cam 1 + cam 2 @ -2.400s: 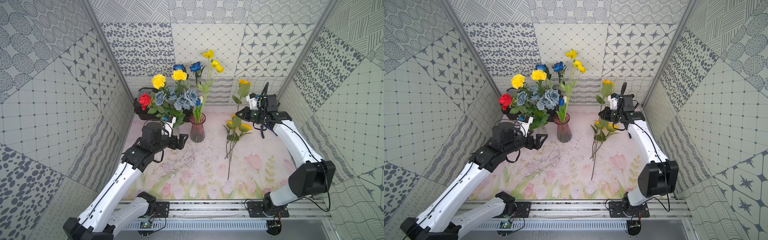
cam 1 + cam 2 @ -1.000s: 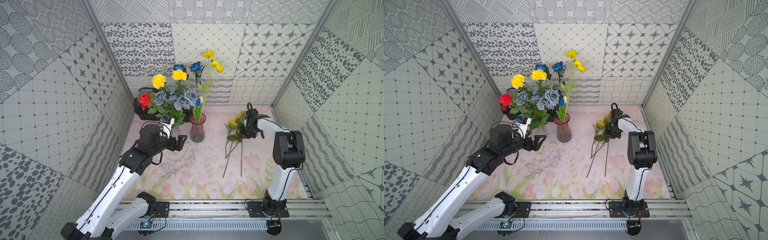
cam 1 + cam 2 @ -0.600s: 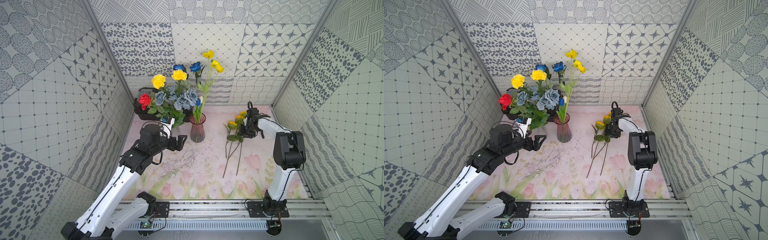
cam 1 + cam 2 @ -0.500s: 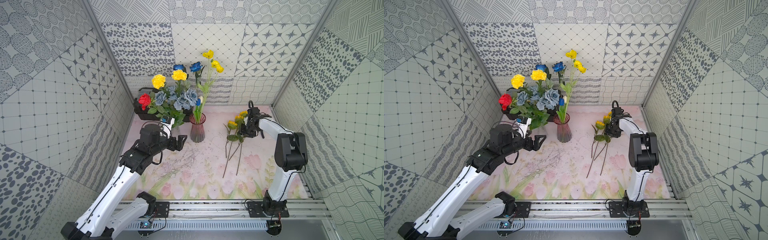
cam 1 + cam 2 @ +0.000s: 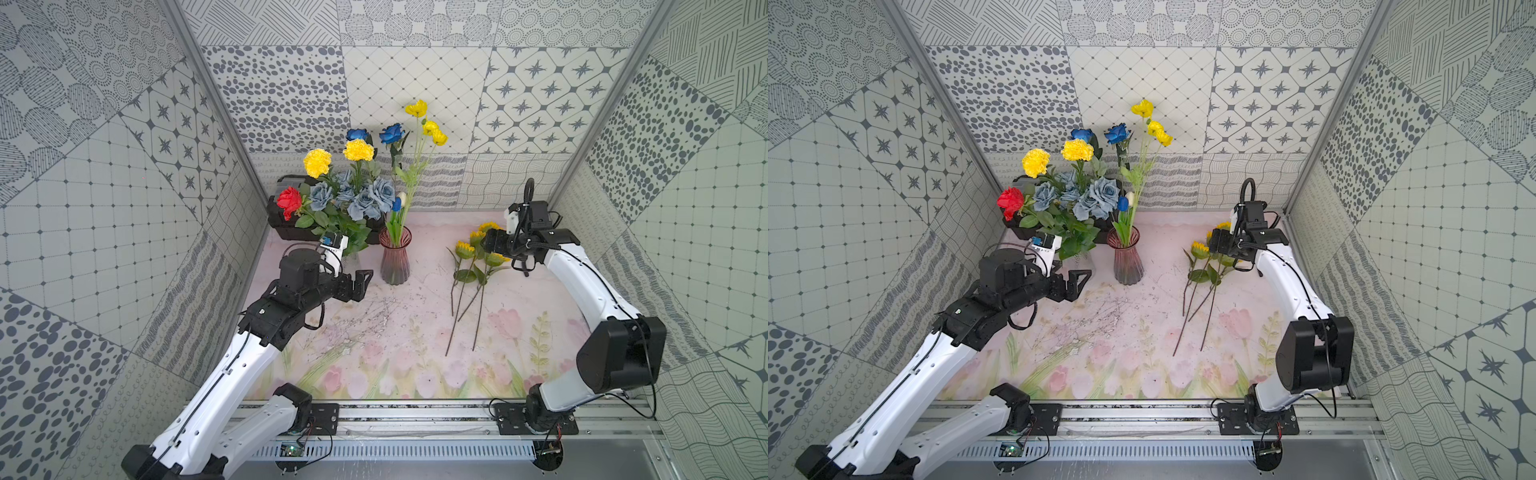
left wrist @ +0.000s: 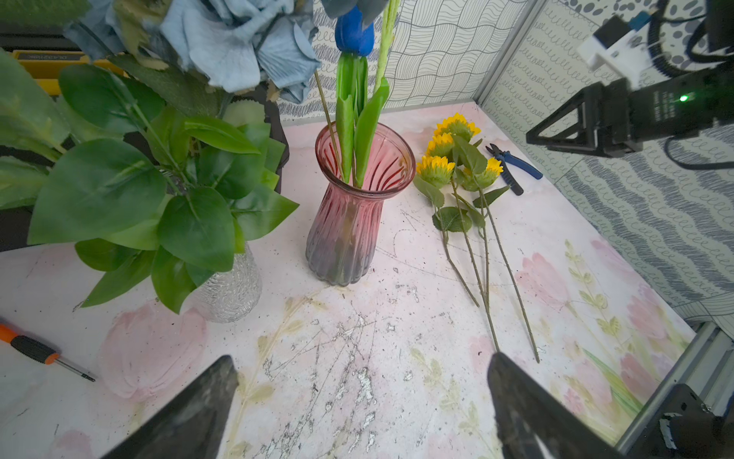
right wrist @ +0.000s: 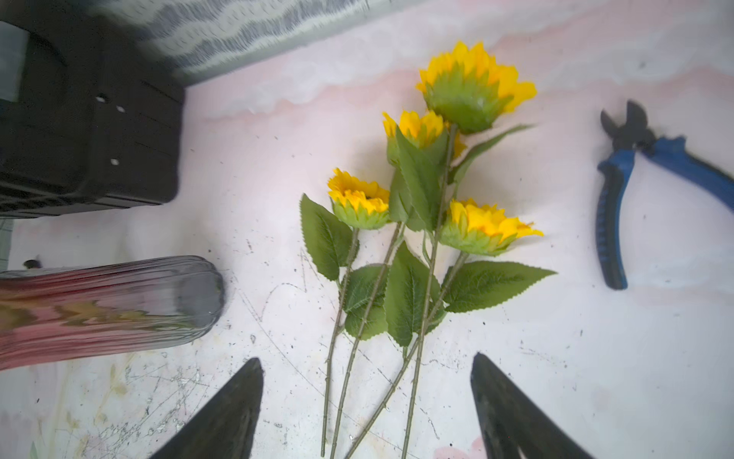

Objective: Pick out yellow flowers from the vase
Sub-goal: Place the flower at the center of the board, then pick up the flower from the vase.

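Yellow sunflowers (image 7: 421,190) are lying on the table's (image 5: 415,332) right beneath the empty, gaping right tool (image 7: 365,357), seemingly needing the vase's (image 5: 395,259) yellow blooms (image 5: 416,109) next.

The right claw (image 7: 365,361), which held one bloom upright in the air over the far right of the desk (image 5: 374,332), came down, laid it flat and has spread its jaws wide, letting go. That stem now lies among the sunflowers (image 5: 462,250) right of the vase (image 5: 395,259), four heads together. The right arm's elbow has swung back out to the near right, and the claw has lifted clear above the blooms.
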Robot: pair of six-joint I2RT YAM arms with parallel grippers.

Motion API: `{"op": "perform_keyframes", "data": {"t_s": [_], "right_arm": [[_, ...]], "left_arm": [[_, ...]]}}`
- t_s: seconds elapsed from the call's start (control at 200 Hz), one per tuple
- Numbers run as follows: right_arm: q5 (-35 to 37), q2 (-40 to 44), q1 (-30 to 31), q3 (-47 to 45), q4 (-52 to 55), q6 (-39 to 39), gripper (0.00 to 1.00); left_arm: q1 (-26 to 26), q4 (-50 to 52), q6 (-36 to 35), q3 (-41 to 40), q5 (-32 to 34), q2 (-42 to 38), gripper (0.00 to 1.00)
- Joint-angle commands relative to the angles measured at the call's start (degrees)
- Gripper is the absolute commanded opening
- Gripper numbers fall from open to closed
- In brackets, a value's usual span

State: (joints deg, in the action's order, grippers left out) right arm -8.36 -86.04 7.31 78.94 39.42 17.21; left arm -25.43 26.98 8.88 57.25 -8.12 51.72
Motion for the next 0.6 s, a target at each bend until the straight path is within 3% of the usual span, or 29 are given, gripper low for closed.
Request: {"op": "perform_keyframes", "data": {"t_s": [0.0, 0.155, 0.285, 0.485, 0.59], "right_arm": [[-3.60, 5.32, 2.15, -3.90, -12.25, 1.41, 0.85], [-10.32, 10.15, 5.72, -10.45, -31.19, 4.58, 0.87], [-21.30, 9.65, 8.03, -14.11, -47.41, 7.09, 0.89], [-26.80, 3.39, 13.24, -11.60, -53.54, 6.52, 0.89], [-27.64, -0.45, 15.25, -10.42, -56.01, 6.34, 0.83]], "left_arm": [[0.16, -0.83, -0.42, -0.14, 0.92, -0.42, 0.98], [0.15, -0.79, -0.45, -0.26, 1.26, -0.65, 0.98], [0.19, -0.87, -0.60, -0.34, 1.36, -0.96, 0.98], [0.13, -0.84, -0.62, -0.34, 1.50, -0.96, 0.98], [0.17, -0.81, -0.49, -0.32, 1.44, -0.86, 0.98]]}}
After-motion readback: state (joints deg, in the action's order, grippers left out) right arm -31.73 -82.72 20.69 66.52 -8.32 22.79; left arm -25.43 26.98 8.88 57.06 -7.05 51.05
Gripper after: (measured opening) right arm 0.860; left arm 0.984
